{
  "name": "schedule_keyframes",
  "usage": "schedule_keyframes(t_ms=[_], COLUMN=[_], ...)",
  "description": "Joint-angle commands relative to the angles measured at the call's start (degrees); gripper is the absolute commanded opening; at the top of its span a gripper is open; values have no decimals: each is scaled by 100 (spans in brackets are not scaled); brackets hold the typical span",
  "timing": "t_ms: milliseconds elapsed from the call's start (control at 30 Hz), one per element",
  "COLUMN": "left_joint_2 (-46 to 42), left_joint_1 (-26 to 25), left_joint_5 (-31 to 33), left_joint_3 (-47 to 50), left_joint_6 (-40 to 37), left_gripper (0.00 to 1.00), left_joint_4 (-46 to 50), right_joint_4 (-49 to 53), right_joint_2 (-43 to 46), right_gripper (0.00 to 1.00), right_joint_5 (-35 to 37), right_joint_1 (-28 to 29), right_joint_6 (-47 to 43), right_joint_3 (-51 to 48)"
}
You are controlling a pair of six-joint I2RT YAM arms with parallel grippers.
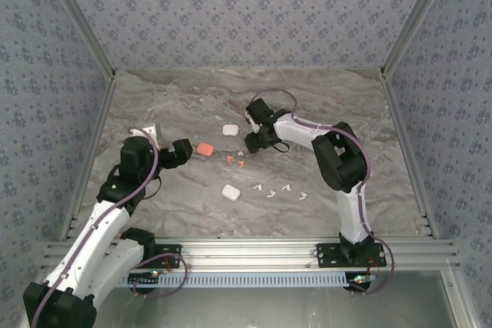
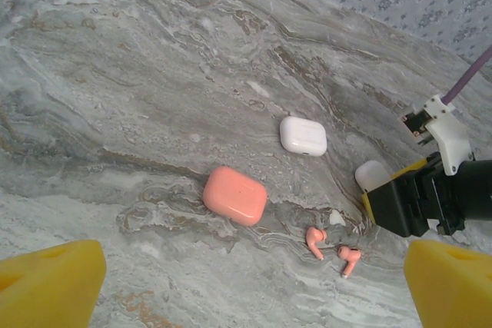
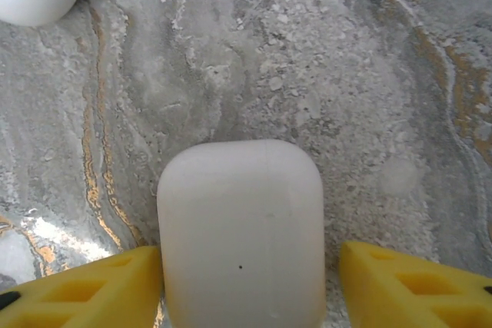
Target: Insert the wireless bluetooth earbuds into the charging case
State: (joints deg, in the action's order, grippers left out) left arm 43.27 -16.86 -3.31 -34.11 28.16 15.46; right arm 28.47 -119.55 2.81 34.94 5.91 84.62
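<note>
Two coral earbuds (image 2: 315, 242) and four white earbuds (image 1: 271, 193) lie loose on my marble table (image 1: 346, 97), three white cases and one coral case among them.

I see the coral pair at lower centre of the left wrist view, just beside each other and right of the closed coral case (image 2: 234, 195). The white four string out at lower centre of the overhead view, near the first white case (image 1: 231, 191). The second white case (image 1: 229, 130) sits above centre. My right arm reaches in from the right, elbow bent. The right gripper (image 3: 246, 255) is low, its yellow fingers spread round the third white case (image 3: 238, 236): the pad at frame left touches it, the other stands a sliver apart. My left gripper (image 2: 246, 289) hovers with fingers spread wide, nothing between them, near the coral case.
</note>
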Motion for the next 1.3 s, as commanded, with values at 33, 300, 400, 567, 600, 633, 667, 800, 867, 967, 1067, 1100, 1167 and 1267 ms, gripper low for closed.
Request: schedule_keyframes(t_ms=[33, 300, 400, 567, 600, 633, 667, 800, 867, 967, 1067, 1100, 1167, 1267], left_joint_2=[97, 416, 599, 966, 1039, 1081, 1149, 1326, 1409, 1536, 1674, 1725, 1832, 2006], left_joint_1=[34, 33, 34, -37, -81, -132, -208, -621, -861, -1124, -1319, -1380, -1503, -1679], left_joint_5=[-254, -1125, -1640, -2689, -2874, -3006, -3136, -3475, -3584, -3704, -3754, -3784, -3798, -3800], left_joint_3=[-224, -462, -662, -1023, -1088, -1145, -1225, -1520, -1648, -1747, -1813, -1829, -1858, -1942], left_joint_6=[-38, -71, -82, 41, 77, 100, 119, 128, 137, 204, 289, 308, 338, 338], left_gripper=[98, 88, 83, 75, 73, 72, 71, 69, 69, 69, 69, 69, 68, 67], left_joint_4=[-2, -78, -95, -262, -333, -395, -457, -628, -736, -965, -1142, -1210, -1305, -1351], right_joint_4=[226, -146, -448, -967, -1072, -1155, -1261, -1441, -1362, -1229, -1185, -1178, -1179, -1190], right_joint_2=[-105, 1080, 1921, 3387, 3680, 3924, 4185, 4979, 5245, 5464, 5581, 5600, 5618, 5627], right_gripper=[55, 46, 46, 45, 45, 45, 45, 46, 46, 46, 46, 46, 46, 46], right_joint_5=[-160, 5, 48, 191, 256, 292, 355, 597, 654, 779, 868, 907, 975, 1036], right_joint_1=[-40, 50, 140, 500, 612, 720, 832, 1245, 1421, 1625, 1809, 1863, 1962, 2061], right_joint_6=[-105, -466, -799, -1580, -1769, -1922, -2095, -2554, -2663, -2748, -2769, -2780, -2805, -2815], right_joint_3=[180, -521, -1067, -2033, -2216, -2338, -2476, -2791, -2810, -2802, -2802, -2795, -2776, -2749])
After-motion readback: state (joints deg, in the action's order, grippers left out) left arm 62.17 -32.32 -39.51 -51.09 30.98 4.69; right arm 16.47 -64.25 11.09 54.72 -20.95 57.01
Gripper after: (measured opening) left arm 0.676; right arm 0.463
